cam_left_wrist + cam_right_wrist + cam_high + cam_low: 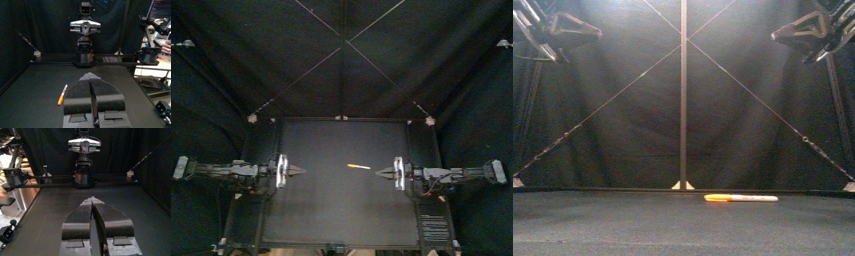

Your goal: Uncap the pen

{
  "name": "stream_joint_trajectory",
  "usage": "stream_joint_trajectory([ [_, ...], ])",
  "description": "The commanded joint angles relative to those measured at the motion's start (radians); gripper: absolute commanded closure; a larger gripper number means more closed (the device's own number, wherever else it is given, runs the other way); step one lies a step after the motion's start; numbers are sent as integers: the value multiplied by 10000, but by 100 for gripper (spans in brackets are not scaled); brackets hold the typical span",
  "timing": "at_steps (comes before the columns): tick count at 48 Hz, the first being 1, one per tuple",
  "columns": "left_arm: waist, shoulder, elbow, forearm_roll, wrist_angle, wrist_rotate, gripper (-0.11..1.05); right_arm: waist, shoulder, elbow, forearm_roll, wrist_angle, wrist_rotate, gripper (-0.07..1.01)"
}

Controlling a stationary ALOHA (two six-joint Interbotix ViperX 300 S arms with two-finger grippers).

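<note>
A slim white marker pen with an orange cap (358, 166) was seen lying capped on the black table (331, 215), between the left gripper (91, 77) and right gripper (91, 200), both with jaws pressed together.

The two black arms rest at opposite sides, pointing inward, well apart. The left gripper (299, 172) has its black fingers (77, 97) pressed together, and so does the right gripper (384, 172).
</note>
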Motion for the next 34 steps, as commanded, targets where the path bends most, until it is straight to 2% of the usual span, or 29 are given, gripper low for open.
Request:
stream_joint_trajectory([
  [1,107,230,-169,-46,-138,61,102,-46,414,0,46,31,92,97],
  [8,184,920,-215,-31,-215,92,97,-399,1457,-153,77,414,107,95],
  [12,230,1595,-322,77,-322,92,93,-798,2148,-322,77,675,107,95],
  [20,430,2869,-552,614,-660,107,90,-1764,3421,-614,77,1273,107,94],
  [24,644,3482,-690,966,-767,107,87,-2209,4019,-690,31,1442,92,91],
  [29,920,3988,-813,1181,-782,92,82,-2531,4633,-767,-31,1519,77,83],
  [34,1135,4464,-966,1227,-782,92,74,-2777,5277,-844,-77,1595,77,66],
])
